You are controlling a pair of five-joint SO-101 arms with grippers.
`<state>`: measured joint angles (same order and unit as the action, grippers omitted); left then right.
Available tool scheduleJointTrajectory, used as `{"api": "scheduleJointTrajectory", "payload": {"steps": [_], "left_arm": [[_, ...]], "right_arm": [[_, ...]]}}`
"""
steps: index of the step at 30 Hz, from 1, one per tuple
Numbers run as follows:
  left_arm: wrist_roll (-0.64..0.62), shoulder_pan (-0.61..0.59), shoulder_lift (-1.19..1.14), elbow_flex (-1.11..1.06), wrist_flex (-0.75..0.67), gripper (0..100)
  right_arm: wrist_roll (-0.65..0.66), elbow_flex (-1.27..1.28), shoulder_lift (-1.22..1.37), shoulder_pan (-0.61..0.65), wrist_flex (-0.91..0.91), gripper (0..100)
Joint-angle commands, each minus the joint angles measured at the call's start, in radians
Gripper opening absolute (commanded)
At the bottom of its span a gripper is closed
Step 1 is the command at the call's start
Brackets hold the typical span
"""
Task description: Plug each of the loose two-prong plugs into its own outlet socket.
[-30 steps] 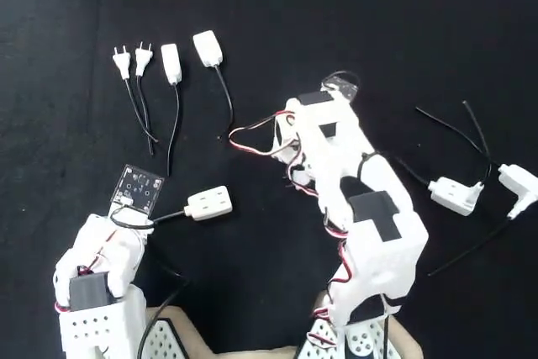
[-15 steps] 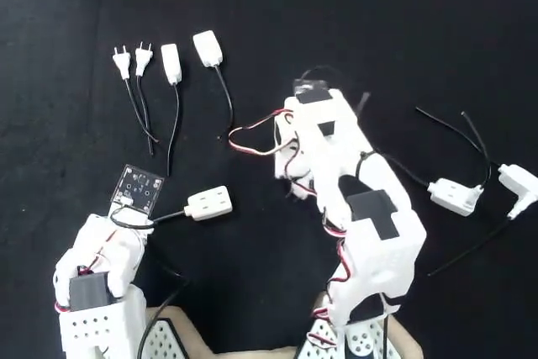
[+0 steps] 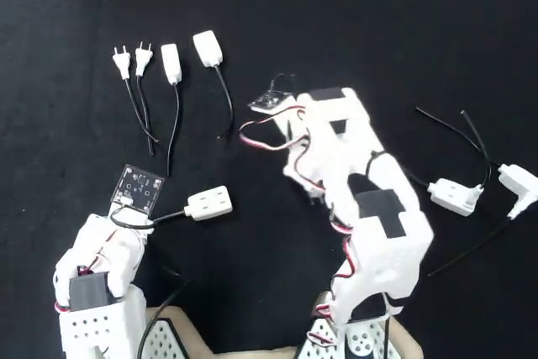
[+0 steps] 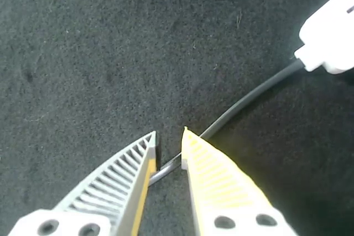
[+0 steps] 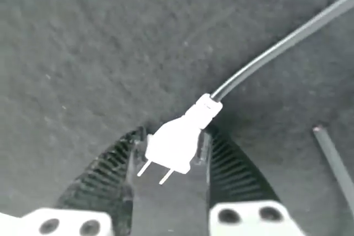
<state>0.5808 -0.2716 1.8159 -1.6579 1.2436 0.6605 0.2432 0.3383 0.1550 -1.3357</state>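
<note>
My right gripper (image 5: 172, 136) is shut on a white two-prong plug (image 5: 176, 143), prongs pointing back toward the wrist and its black cable (image 5: 276, 53) trailing away over the cloth. From above, that gripper (image 3: 269, 100) is mid-table. My left gripper (image 4: 168, 136), at the front left (image 3: 133, 208), is closed around the black cable (image 4: 243, 100) of a white outlet socket (image 3: 208, 202) lying just right of it. Two loose two-prong plugs (image 3: 123, 61) (image 3: 144, 58) lie at the far left beside two white blocks (image 3: 171, 63) (image 3: 207, 48).
Two more white socket pieces (image 3: 454, 195) (image 3: 517, 182) with black cables lie at the right edge. Red and white servo wires (image 3: 261, 136) loop off the right arm. The black cloth (image 3: 420, 31) covers the whole table.
The right wrist has turned, while its gripper has barely shifted and stays mid-table. The left arm and its socket have not moved.
</note>
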Motion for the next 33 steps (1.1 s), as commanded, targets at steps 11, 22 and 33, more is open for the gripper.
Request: {"api": "scheduleJointTrajectory", "payload": {"steps": [11, 22, 33], "left_arm": [[0.005, 0.001, 0.002, 0.002, 0.003, 9], [0.005, 0.001, 0.002, 0.002, 0.003, 9], [0.005, 0.001, 0.002, 0.002, 0.003, 9]], "right_arm": [[0.018, 0.039, -0.119, -0.04, -0.025, 39.3], [-0.143, 0.157, -0.3, 0.017, -0.025, 42.4], [-0.321, 0.217, -0.386, -0.158, 0.094, 13.6]]}}
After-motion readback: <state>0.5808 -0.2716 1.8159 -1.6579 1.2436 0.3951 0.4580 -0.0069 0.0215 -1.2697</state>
